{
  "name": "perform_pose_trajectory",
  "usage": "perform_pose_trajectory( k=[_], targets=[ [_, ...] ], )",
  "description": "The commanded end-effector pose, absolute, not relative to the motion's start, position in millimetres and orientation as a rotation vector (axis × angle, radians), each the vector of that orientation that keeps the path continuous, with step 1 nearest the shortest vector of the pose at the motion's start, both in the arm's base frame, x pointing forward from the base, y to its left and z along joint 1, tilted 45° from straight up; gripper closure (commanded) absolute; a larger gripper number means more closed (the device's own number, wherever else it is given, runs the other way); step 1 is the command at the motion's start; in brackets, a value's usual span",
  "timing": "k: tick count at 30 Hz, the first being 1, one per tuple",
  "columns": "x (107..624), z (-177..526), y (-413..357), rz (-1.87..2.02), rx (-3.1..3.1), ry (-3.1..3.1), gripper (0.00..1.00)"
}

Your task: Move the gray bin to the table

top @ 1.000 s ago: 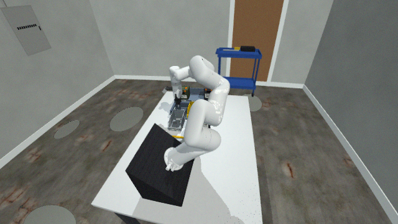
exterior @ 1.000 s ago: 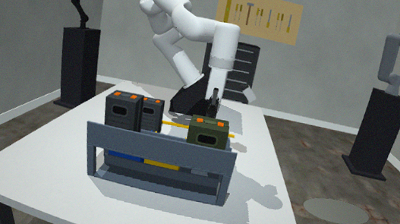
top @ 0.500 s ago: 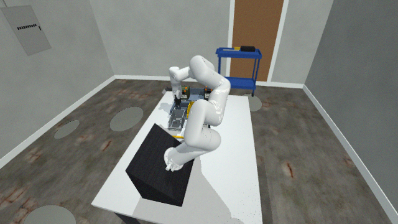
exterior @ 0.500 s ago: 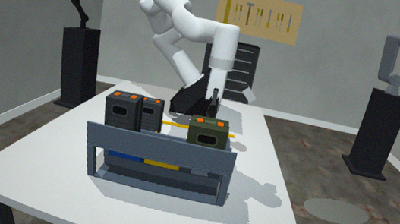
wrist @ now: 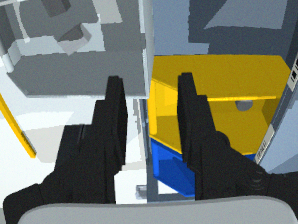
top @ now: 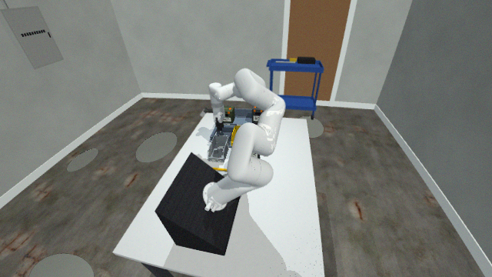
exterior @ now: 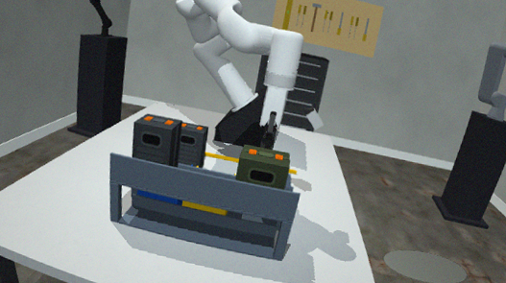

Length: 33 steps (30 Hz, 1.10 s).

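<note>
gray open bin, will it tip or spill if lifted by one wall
Likely stiff: the gray open bin shows thin, boxy walls. Lifted by one wall it would probably tilt, and the loose parts inside may slide.
</note>
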State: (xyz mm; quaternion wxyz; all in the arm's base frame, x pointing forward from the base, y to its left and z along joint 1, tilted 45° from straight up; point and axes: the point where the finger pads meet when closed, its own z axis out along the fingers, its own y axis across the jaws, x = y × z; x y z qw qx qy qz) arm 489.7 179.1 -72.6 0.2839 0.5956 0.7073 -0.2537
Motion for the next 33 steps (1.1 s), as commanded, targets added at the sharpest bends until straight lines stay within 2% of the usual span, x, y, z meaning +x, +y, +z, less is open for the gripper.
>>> perform_pose_trajectory(
  k=[1,33],
  targets=[
    [490.3,-71.3,180.8,-0.672,1.594,1.893,0.67],
    [489.2,-78.8,173.1,-0.672,1.594,1.893,0.67]
  ],
)
